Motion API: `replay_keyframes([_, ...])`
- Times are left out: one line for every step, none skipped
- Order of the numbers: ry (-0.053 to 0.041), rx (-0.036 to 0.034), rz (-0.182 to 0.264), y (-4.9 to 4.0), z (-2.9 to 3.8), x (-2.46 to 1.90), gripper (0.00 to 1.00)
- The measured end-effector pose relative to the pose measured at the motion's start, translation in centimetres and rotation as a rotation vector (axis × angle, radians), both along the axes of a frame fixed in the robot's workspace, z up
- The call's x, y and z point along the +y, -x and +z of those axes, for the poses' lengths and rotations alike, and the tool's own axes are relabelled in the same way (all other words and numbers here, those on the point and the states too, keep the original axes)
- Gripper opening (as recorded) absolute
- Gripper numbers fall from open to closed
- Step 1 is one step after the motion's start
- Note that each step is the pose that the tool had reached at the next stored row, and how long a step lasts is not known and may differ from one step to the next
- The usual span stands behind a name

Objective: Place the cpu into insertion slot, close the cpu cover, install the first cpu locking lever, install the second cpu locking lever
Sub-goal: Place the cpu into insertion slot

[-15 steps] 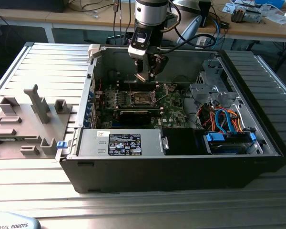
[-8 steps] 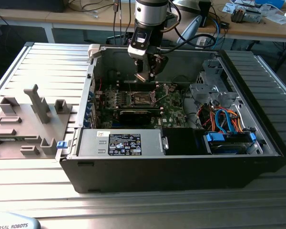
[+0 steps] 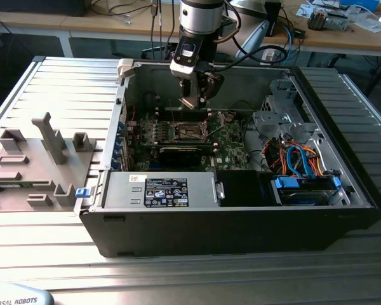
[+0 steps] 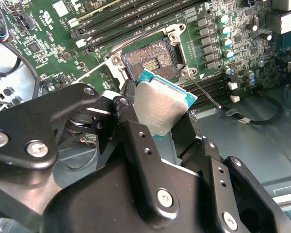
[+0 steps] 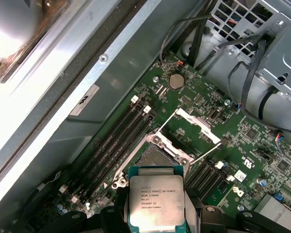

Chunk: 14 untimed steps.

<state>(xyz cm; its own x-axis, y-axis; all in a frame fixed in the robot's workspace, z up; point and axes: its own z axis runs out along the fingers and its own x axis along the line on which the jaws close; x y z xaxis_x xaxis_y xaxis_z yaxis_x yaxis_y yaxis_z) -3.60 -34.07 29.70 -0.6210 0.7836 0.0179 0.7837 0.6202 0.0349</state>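
Carrying the chip to its socket is the step in hand, as I judge it; nothing is seated yet. In the exterior view my pincer (image 3: 193,100) hangs inside the one open computer case (image 3: 241,216), which lies on the ribbed desk (image 3: 178,279). It hovers above the insertion slot (image 3: 185,131) without touching the green board (image 3: 232,149). In the second wrist view my two fingers (image 4: 136,128) are closed on opposite edges of the one cpu (image 4: 161,107), whose silvery top tilts toward the camera. The pincer is narrowed to the chip's width and holds nothing else. The one socket beyond it lies bare, its dark centre uncovered, and I count two thin locking levers (image 4: 206,93) swung free beside it. In the first wrist view the chip hangs near the socket's edge but apart from it. The one cpu cover (image 5: 198,124) stands flipped open on the side of the socket away from the chip, and memory slots (image 5: 114,145) run along both flanks. One round coin cell (image 5: 176,81) lies further off. Seating the chip calls, I think, for squaring its corners to the socket's rim and lowering it flat, since a tilted touch could harm the contacts.
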Motion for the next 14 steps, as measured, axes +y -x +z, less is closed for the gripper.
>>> replay_keyframes([0.0, 0.0, 0.0, 0.0, 0.0, 0.0, 0.54])
replay_keyframes([0.0, 0.0, -0.001, 0.0, 0.0, 0.0, 0.54])
replay_keyframes([0.0, 0.0, -0.001, 0.0, 0.0, 0.0, 0.54])
replay_keyframes([0.0, 0.0, -0.002, 0.0, 0.0, 0.0, 0.54])
replay_keyframes([0.0, 0.0, -0.003, 0.0, 0.0, 0.0, 0.54])
replay_keyframes([0.0, 0.0, -0.003, 0.0, 0.0, 0.0, 0.54])
replay_keyframes([0.0001, 0.0, -0.004, 0.0, 0.0, 0.0, 0.54])
replay_keyframes([0.0, 0.0, -0.004, 0.0, 0.0, 0.0, 0.54])
replay_keyframes([0.0, 0.0, -0.005, 0.0, 0.0, 0.0, 0.54])
replay_keyframes([0.0, 0.0, -0.005, 0.0, 0.0, 0.0, 0.54])
replay_keyframes([0.0, 0.0, -0.006, 0.0, 0.0, 0.0, 0.54])
replay_keyframes([0.0, 0.0, -0.007, 0.0, 0.0, 0.0, 0.54])
replay_keyframes([0.0, 0.0, -0.008, 0.0, 0.0, 0.0, 0.54])
replay_keyframes([0.0, 0.0, -0.008, 0.0, 0.0, 0.0, 0.54])
